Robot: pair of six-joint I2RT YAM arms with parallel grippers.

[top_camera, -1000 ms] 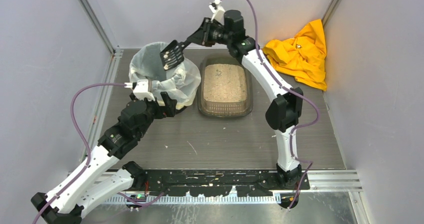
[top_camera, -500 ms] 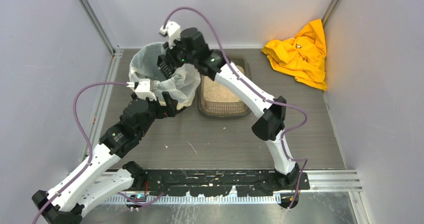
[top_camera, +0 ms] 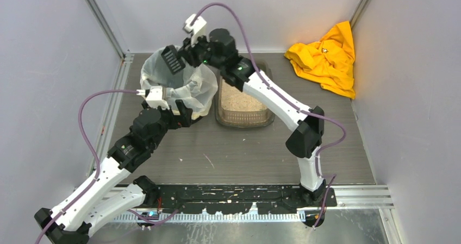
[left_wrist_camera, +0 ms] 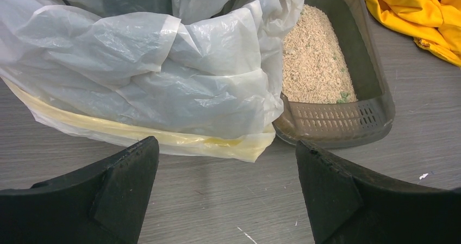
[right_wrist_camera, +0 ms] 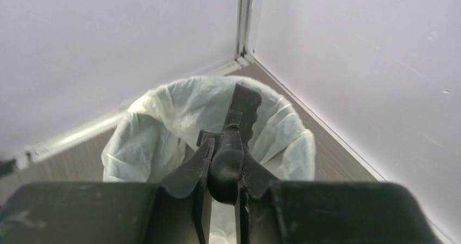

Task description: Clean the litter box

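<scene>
Since a second ago your right gripper (top_camera: 186, 55) has swung left, clamped tight on the scoop (top_camera: 172, 59) over the bin (top_camera: 163, 86), upper left. Left gripper (left_wrist_camera: 228, 162) gapes wide, empty. Litter box (top_camera: 243, 123) sits mid-worktop (top_camera: 244, 157), touching the bin's right. It's likely stiff, granule-heavy and spill-prone, so grip the near rim.

The grey table (top_camera: 239, 151) carries a bag-lined bin (top_camera: 198, 89) far left, the litter box (top_camera: 244, 124) just right of it, a yellow cloth (top_camera: 326, 59) far right — pale specks (top_camera: 208, 160) lie nearer.
</scene>
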